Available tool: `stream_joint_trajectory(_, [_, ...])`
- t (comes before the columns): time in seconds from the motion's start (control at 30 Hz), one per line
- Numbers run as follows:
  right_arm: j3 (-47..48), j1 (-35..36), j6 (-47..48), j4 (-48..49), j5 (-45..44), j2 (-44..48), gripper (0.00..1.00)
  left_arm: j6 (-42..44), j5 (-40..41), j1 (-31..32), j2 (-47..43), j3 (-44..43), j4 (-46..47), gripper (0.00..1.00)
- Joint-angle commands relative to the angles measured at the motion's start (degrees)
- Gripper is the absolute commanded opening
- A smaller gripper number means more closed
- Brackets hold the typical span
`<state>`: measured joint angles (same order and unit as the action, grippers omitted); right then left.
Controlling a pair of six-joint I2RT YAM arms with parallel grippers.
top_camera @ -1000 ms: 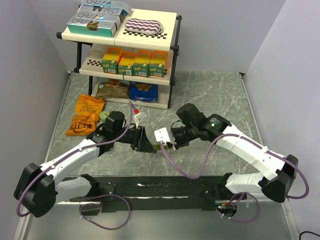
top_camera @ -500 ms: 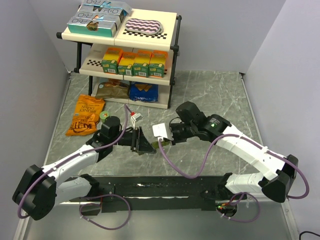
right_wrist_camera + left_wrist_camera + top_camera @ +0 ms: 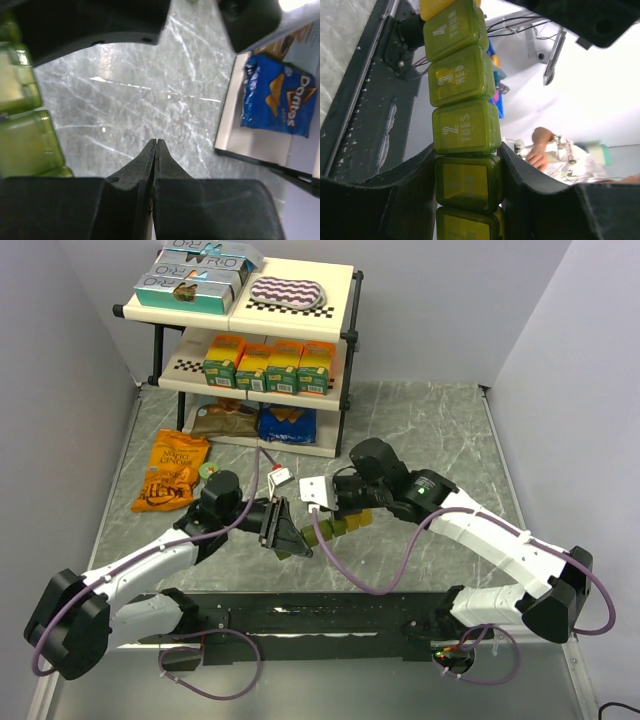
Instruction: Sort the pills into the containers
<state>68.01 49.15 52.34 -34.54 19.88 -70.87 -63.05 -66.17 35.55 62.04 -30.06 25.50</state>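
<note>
Left gripper (image 3: 467,150) is clamped on the narrow translucent green-to-yellow plastic strip of lidded compartments (image 3: 464,85), one finger on each side just below the "2 TUES" cell, holding it over the grey marbled table (image 3: 430,430), while the right gripper (image 3: 155,144) is pinched together on nothing, just beside that strip.

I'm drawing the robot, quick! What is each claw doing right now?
Left claw: closed, holding the strip of containers.
Right claw: closed, fingertips pressed together, holding nothing.
</note>
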Motion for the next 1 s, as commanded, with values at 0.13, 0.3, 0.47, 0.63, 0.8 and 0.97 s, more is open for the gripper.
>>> stream_joint_trajectory(0.13, [5.7, -1.9, -5.5, -8.1, 4.8, 0.1, 0.02, 38.6, 9.0, -0.4, 3.2, -15.3, -38.7, 0.01])
stream_joint_trajectory(0.3, [10.9, -5.3, -5.8, -15.2, 13.2, 0.4, 0.43, 47.2, 18.1, -0.3, 5.3, -18.4, -49.7, 0.01])
stream_joint_trajectory(0.47, [10.0, -5.4, -3.1, -19.1, 19.2, 1.6, 0.72, 52.4, 22.1, 0.8, 4.7, -19.9, -51.9, 0.01])
stream_joint_trajectory(0.63, [3.3, -5.0, 4.6, -18.3, 22.0, 2.1, 0.8, 54.1, 22.8, 3.2, 4.3, -21.0, -52.2, 0.01])
stream_joint_trajectory(0.8, [0.3, -5.0, 6.6, -15.2, 22.3, 0.8, 0.8, 54.3, 22.3, 4.9, 4.8, -22.0, -52.0, 0.01])
stream_joint_trajectory(0.97, [-0.9, -4.0, 6.3, -13.1, 21.7, -0.2, 0.78, 51.5, 20.6, 4.9, 4.3, -21.4, -48.0, 0.01])
